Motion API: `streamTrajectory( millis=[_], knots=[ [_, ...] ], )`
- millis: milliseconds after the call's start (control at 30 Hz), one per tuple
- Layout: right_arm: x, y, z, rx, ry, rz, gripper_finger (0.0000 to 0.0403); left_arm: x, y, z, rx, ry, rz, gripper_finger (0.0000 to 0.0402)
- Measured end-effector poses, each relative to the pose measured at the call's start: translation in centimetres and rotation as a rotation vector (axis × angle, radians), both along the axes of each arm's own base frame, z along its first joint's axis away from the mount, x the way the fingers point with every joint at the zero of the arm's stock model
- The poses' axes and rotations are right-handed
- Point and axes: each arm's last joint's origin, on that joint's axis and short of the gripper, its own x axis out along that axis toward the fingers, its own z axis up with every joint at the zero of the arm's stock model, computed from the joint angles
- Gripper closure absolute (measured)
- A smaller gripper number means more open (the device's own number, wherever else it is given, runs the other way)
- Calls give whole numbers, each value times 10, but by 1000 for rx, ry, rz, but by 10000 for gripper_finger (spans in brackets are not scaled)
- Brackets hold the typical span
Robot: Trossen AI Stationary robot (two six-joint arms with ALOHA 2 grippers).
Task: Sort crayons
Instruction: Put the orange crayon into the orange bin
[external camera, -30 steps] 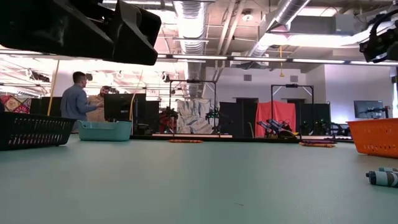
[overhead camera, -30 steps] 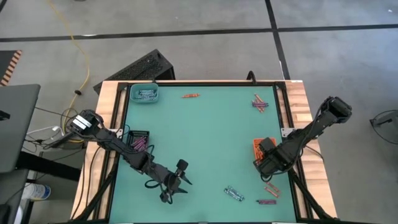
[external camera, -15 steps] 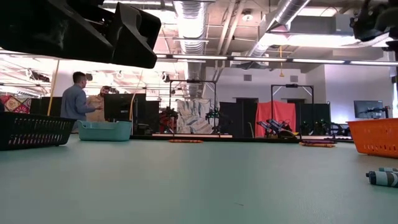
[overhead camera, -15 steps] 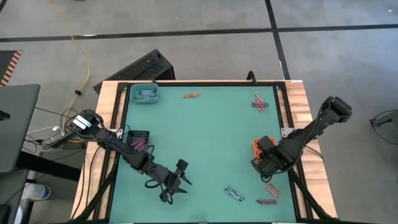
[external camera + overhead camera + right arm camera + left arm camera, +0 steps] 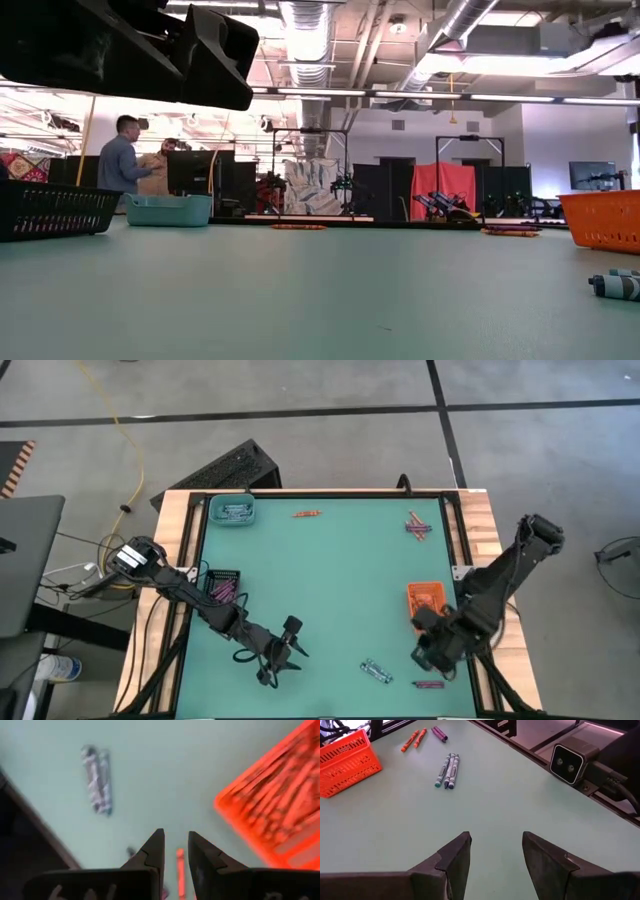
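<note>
High view shows 3 trays on the green desk (image 5: 330,580): teal tray (image 5: 232,511) at the far left corner, black tray (image 5: 224,584) by the left edge, orange tray (image 5: 425,596) by the right edge. Crayons (image 5: 376,672) lie near the front edge. Right pincer (image 5: 175,851) hovers narrowly parted, apparently empty, over an orange crayon (image 5: 180,872). Left pincer (image 5: 495,857) is partly open, empty; only its wrist view shows blue-grey crayons (image 5: 446,770) clearly.

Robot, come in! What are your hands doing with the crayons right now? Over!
Left gripper open, empty, waiting above the mat. Right gripper open, empty, above an orange crayon beside the orange tray. Nothing in the way.
</note>
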Motion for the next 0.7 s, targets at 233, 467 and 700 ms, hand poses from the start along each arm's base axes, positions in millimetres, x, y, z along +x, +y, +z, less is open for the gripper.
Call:
streamTrajectory(
  millis=[233,467,700],
  knots=[
    [-24,42,-26,27,149,24,324,0,0,0,2,-6,1,233],
    [-32,67,-61,-47,256,62,324,2,2,2,-3,-19,7,233],
    [-31,71,-77,-96,287,66,324,3,3,2,-19,-21,16,233]
  ],
)
